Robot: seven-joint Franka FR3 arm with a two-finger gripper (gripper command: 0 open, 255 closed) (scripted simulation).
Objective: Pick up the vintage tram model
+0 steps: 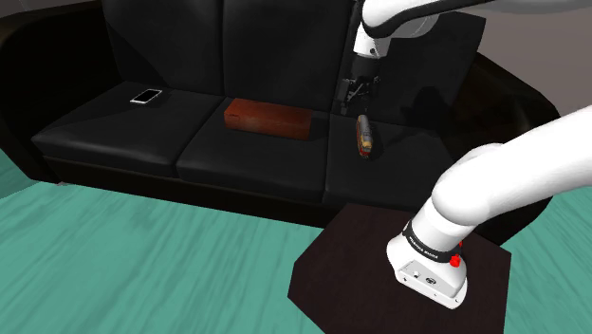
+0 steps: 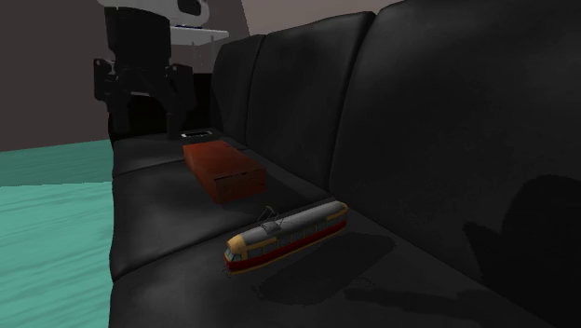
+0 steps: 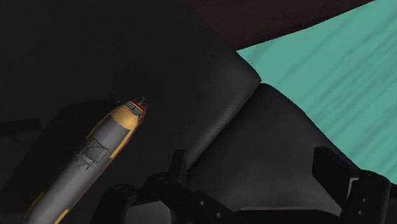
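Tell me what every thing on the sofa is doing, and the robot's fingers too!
Tram, standing on its wheels on the sofa, not held.
Fingers, open, holding nothing.
Red-brown box, lying flat on the sofa.
Phone, lying flat on the sofa.

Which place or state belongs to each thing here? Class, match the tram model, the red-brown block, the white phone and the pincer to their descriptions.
Things:
1 tram model
2 red-brown block
3 white phone
4 pincer

Descriptions:
a on the sofa cushion at the shoulder view's left
b open, above the seat, holding nothing
c on the middle cushion
d on the cushion at the shoulder view's right

Pairs: 1-d; 2-c; 3-a; 4-b
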